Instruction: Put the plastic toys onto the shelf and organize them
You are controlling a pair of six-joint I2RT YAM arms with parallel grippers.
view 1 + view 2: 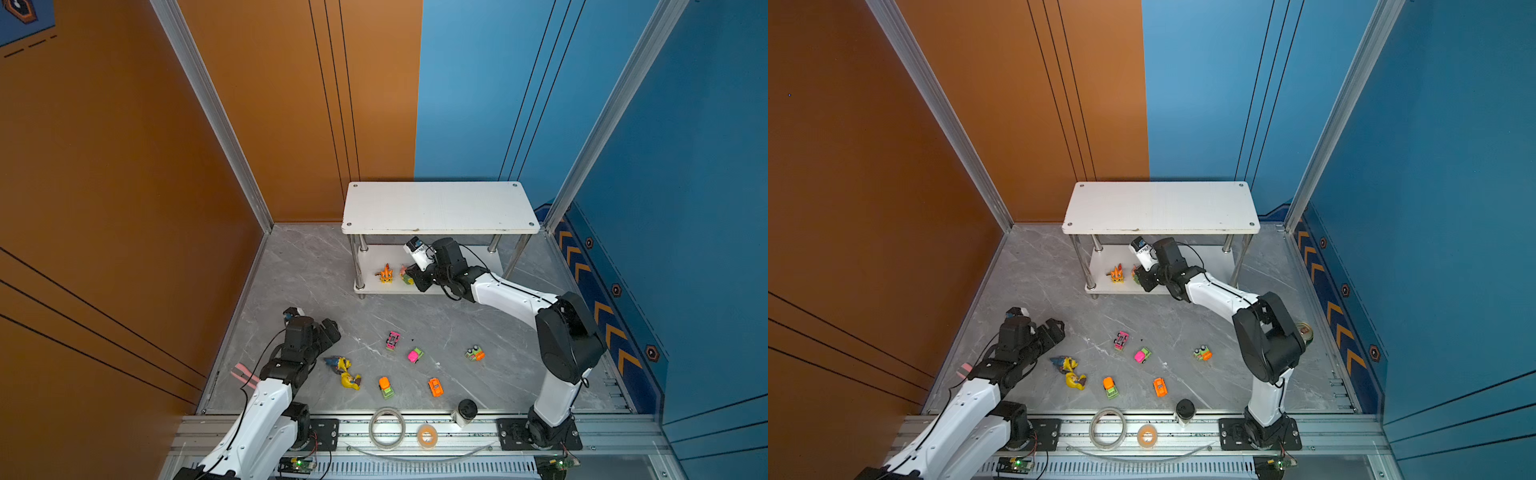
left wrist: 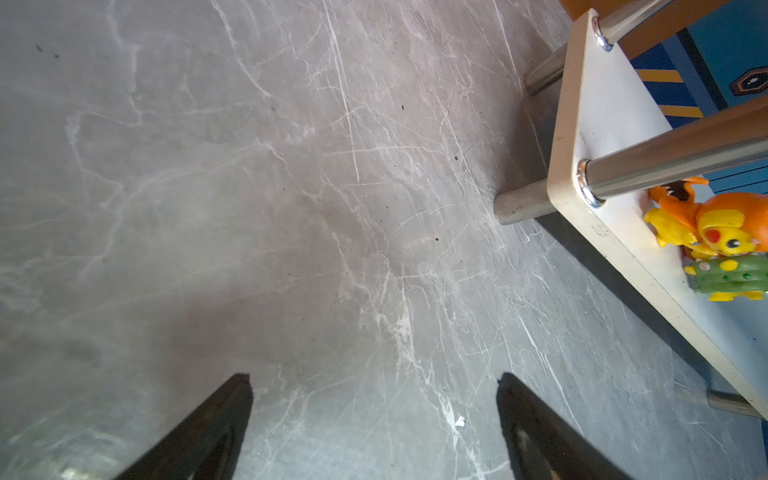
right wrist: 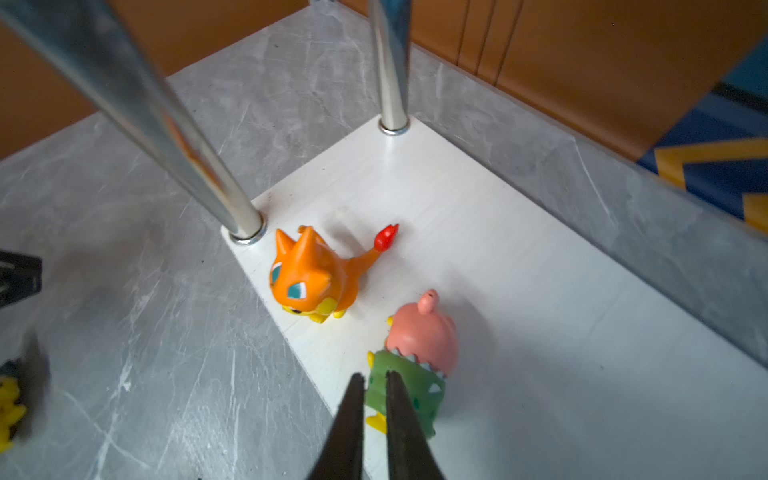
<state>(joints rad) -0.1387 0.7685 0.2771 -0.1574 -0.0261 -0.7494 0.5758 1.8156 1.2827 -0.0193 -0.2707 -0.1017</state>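
enclosing grey marbled tabletop (image 1: 299,270), white shelf (image 1: 440,205): orange wall (image 1: 124,166), blue wall (image 1: 478,104).

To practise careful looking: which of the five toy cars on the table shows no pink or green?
The all-orange car, nearest the black-lidded cup; the other four each show pink or lime green.

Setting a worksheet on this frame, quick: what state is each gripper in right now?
Left gripper: open, holding nothing.
Right gripper: shut, gripping nothing; the pink-and-green figurine stands at its tips.
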